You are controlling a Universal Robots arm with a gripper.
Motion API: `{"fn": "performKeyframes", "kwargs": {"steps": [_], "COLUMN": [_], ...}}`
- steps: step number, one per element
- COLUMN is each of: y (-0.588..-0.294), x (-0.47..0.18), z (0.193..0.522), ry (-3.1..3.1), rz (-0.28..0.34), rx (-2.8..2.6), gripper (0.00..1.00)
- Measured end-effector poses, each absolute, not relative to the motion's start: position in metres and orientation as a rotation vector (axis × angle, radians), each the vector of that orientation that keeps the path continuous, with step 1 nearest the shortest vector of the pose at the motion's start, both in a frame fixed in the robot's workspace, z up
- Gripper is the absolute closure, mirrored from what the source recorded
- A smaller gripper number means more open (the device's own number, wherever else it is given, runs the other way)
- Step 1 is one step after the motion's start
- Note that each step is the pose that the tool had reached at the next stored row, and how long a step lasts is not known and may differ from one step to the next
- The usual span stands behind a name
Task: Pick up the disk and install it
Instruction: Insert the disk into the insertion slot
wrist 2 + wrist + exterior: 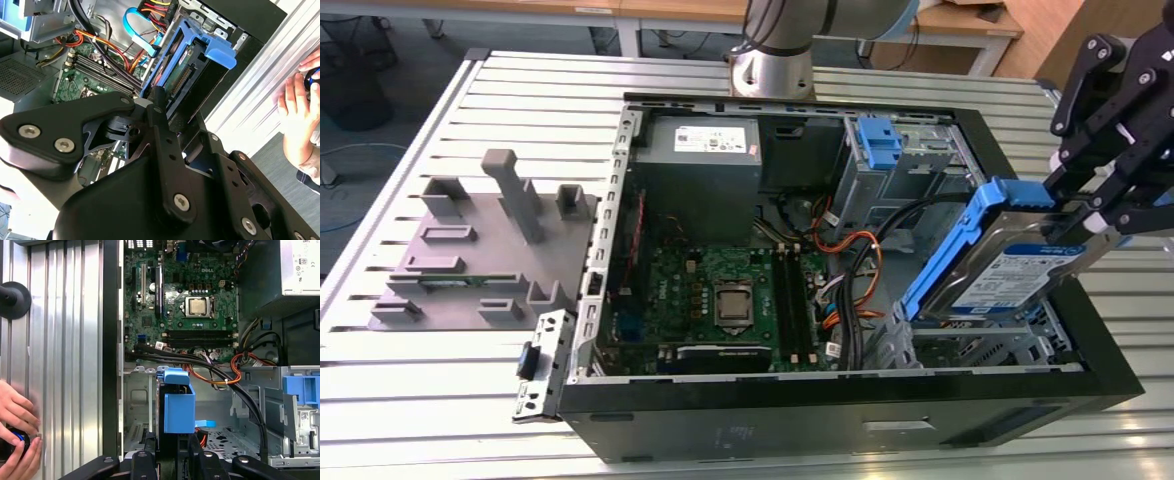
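The disk (1014,265), a silver-grey drive with a white and blue label in a blue plastic carrier, hangs tilted over the drive bay (987,345) at the front corner of the open computer case (854,400), on the exterior view's right. My black gripper (1087,212) is shut on the disk's upper end. In the second wrist view the disk (200,55) shows edge-on past my fingers (159,115). In the first wrist view the carrier's blue end (178,405) sits just beyond my gripper (172,462), above the bay's perforated metal floor (225,440).
Inside the case lie the green motherboard (734,290), a grey power supply box (700,150), an upright blue latch piece (878,140) and orange and black cables (854,250). A grey slotted fixture (480,250) stands on the slatted table. A person's hands (15,430) rest beside the case.
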State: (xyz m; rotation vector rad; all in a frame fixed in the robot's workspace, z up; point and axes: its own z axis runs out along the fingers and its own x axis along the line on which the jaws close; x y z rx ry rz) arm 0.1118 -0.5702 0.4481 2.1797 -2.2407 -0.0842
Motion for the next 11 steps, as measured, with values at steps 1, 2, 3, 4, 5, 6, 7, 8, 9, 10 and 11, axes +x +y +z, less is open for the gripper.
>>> {"fn": "performKeyframes", "kwargs": {"steps": [1, 2, 3, 4, 5, 6, 7, 8, 9, 10, 11], "y": [-0.5702, -0.5702, -0.5702, -0.5702, -0.5702, -0.5702, -0.5702, -0.5702, -0.5702, -0.5702, -0.5702], "x": [0.1118, 0.1118, 0.1118, 0.1118, 0.1118, 0.1118, 0.1118, 0.1118, 0.1118, 0.1118, 0.1118], "z": [0.4481, 0.4481, 0.448, 0.4477, 0.4471, 0.4464, 0.4454, 0.4442, 0.4428, 0.4413, 0.4397], "ry": [-2.241, -2.241, -2.241, -2.241, -2.241, -2.241, -2.241, -2.241, -2.241, -2.241, -2.241], "rz": [-0.084, -0.084, -0.084, -0.084, -0.084, -0.084, -0.084, -0.084, -0.084, -0.084, -0.084], "rx": [2.18, 2.18, 2.18, 2.18, 2.18, 2.18, 2.18, 2.18, 2.18, 2.18, 2.18], "gripper": [0.65, 0.65, 0.65, 0.65, 0.65, 0.65, 0.65, 0.65, 0.65, 0.65, 0.65]}}
